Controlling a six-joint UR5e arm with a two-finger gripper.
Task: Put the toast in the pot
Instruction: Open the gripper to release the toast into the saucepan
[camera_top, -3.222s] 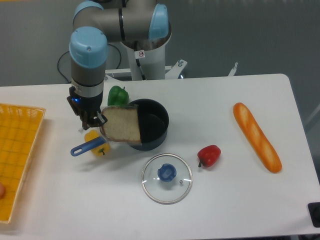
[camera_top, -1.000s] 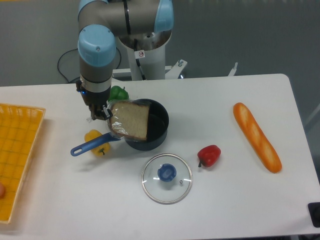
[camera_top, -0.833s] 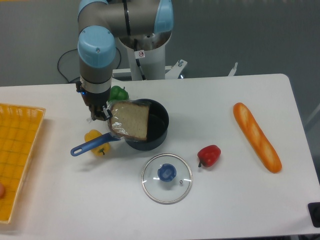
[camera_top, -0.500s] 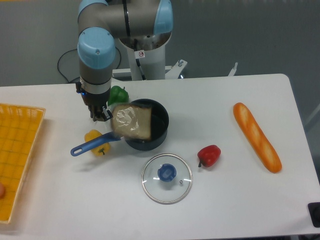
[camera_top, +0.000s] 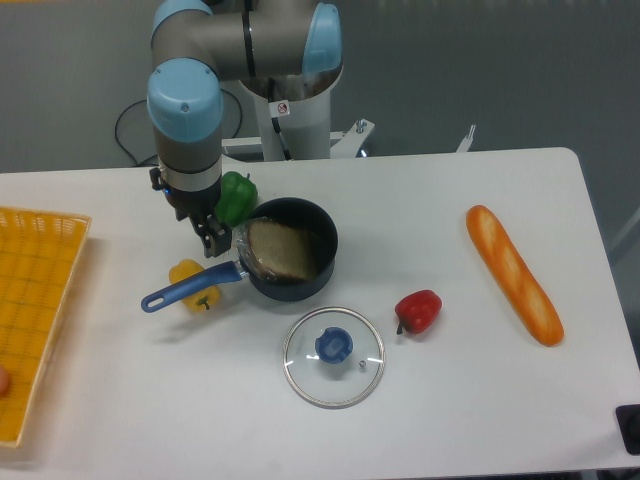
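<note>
Toast (camera_top: 279, 250) now lying inside pot (camera_top: 318, 232), no longer held tilted over rim as half a second ago, gripper (camera_top: 213, 238) just left of pot, fingers apart and empty, green pepper (camera_top: 235, 196) behind, glass lid (camera_top: 333, 356) in front.

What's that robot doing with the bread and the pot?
The robot arm is putting toast in a pot. The toast lies inside the black pot, leaning toward its left side. The gripper hangs just left of the pot's rim, holding nothing, beside a green pepper. The glass lid lies on the table in front of the pot, with a red pepper and a baguette to the right.
</note>
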